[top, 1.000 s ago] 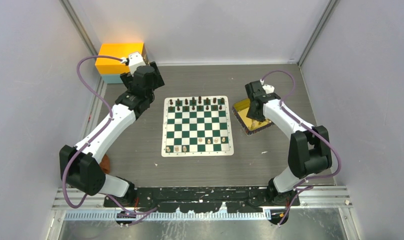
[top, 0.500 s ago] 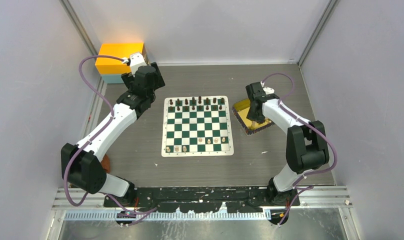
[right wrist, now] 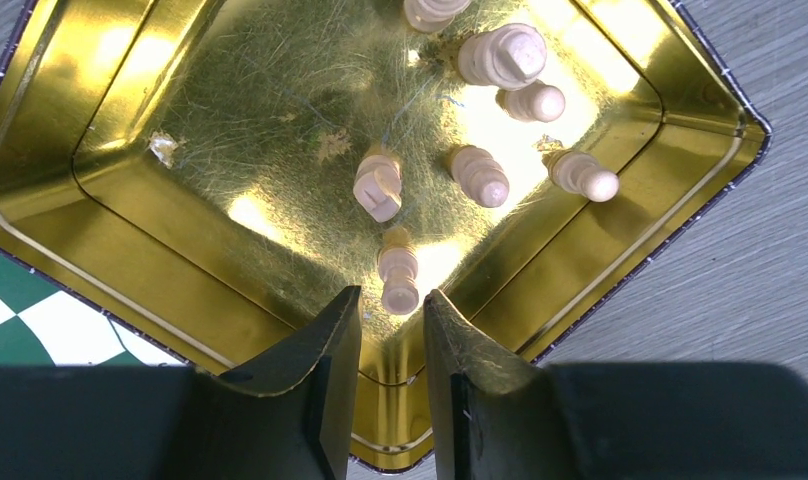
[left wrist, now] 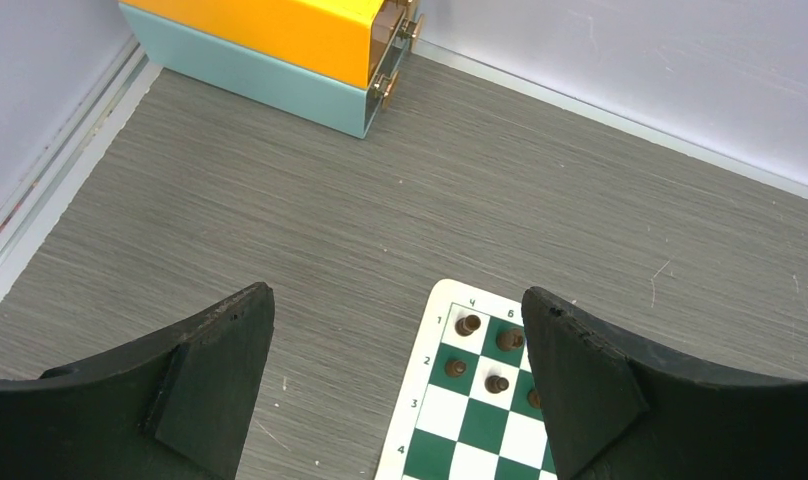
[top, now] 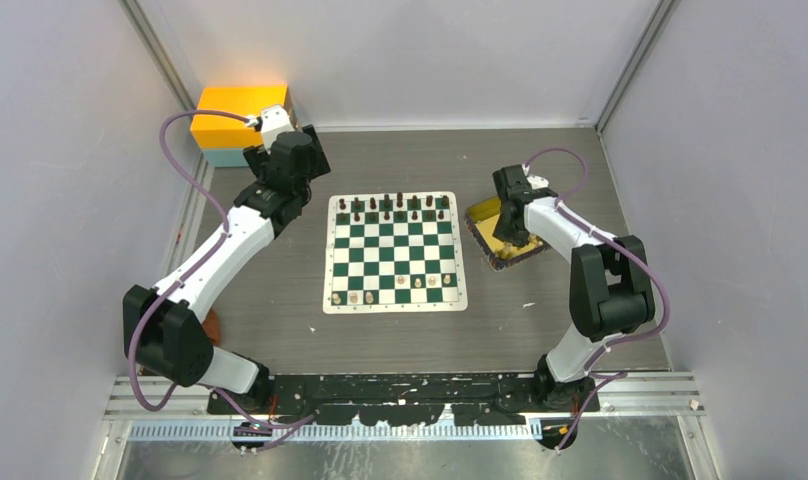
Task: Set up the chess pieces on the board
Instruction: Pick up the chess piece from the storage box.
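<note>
I see the board [top: 395, 255] lying flat at the centre of the table [left wrist: 280, 200]; dark pieces [top: 390, 208] stand along its far rows; a few pale pieces [top: 395, 288] stand on its near rows; further loose pieces [right wrist: 480, 175], all pale, stand in the gold tray [right wrist: 230, 120] just right of the board. The right gripper [right wrist: 390, 298] hangs over one corner of that tray, fingers set narrowly apart; one upright pale piece [right wrist: 398, 275] stands at the tips, unclamped. The left gripper [left wrist: 396, 300] hovers off the board's far-left corner, fingers wide apart, holding nothing; the orange-and-teal box [left wrist: 270, 40] sits beyond it.
</note>
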`<action>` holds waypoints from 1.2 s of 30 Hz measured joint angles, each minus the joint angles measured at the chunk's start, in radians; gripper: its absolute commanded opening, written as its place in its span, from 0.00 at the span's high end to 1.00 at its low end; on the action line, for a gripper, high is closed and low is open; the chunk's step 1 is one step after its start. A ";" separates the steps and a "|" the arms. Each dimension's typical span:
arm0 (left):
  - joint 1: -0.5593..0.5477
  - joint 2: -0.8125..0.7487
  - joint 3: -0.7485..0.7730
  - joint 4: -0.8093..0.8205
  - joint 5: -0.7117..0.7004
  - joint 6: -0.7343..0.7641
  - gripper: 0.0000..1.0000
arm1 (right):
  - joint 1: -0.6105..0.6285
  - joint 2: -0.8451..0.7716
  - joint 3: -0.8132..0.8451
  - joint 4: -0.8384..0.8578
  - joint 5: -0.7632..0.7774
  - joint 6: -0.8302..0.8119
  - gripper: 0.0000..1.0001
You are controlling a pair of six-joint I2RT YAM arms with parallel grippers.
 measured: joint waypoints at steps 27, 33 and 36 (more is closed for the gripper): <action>0.000 0.035 0.008 0.000 0.000 0.022 0.06 | -0.022 0.041 -0.016 0.025 -0.027 0.006 1.00; 0.000 0.037 0.020 0.001 0.000 0.023 0.06 | -0.025 0.041 -0.016 0.055 -0.062 0.011 1.00; 0.000 0.037 0.020 0.001 0.000 0.023 0.06 | -0.031 0.041 -0.016 0.074 -0.090 0.023 1.00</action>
